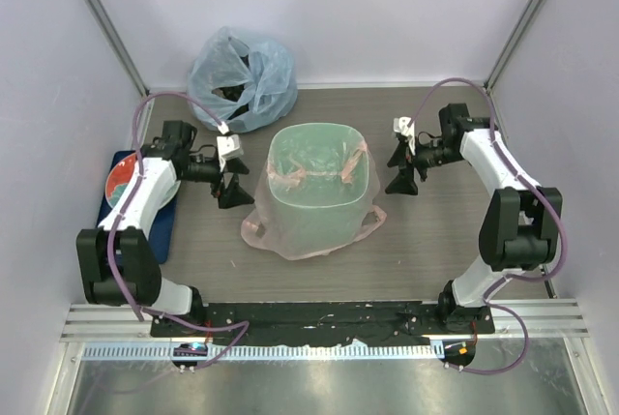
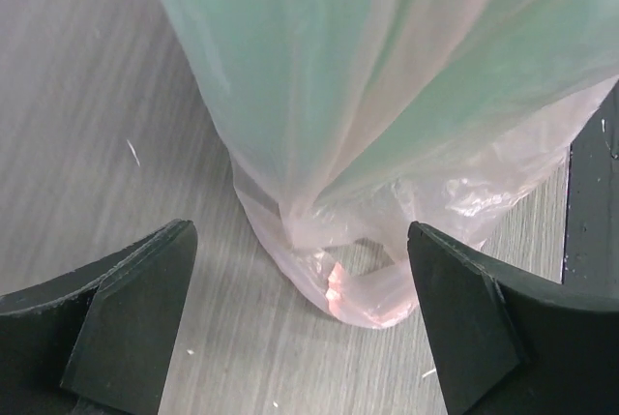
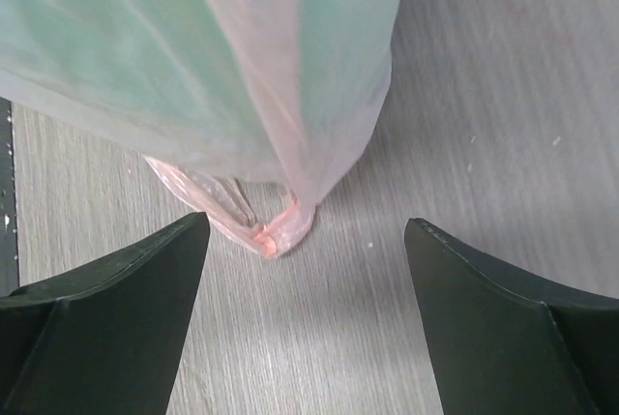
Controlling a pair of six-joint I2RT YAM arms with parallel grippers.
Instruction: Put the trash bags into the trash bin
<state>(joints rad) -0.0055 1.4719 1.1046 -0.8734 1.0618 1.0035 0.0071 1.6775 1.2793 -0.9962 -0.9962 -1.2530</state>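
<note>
The mint-green trash bin is standing upright in the middle of the surface. The pale-pink trash bag is draping over it. The thin film is hanging down the bin's outer sides, and its crumpled lower edge is spreading onto the surface around the base. Pink bunched strips are showing at the bin's rim. Whether the bag is also lining the inside cannot be told.

The left claw is hovering just beside the bin's left side, released, its two fingers spread wide and holding nothing. The right claw is sitting near the bin's right side, likewise released and empty. In each wrist view a folded pink end of the bag is lying on the surface between the spread fingers and apart from them.

A bulging pale-blue bag is resting at the far edge, behind the bin and to the left.
</note>
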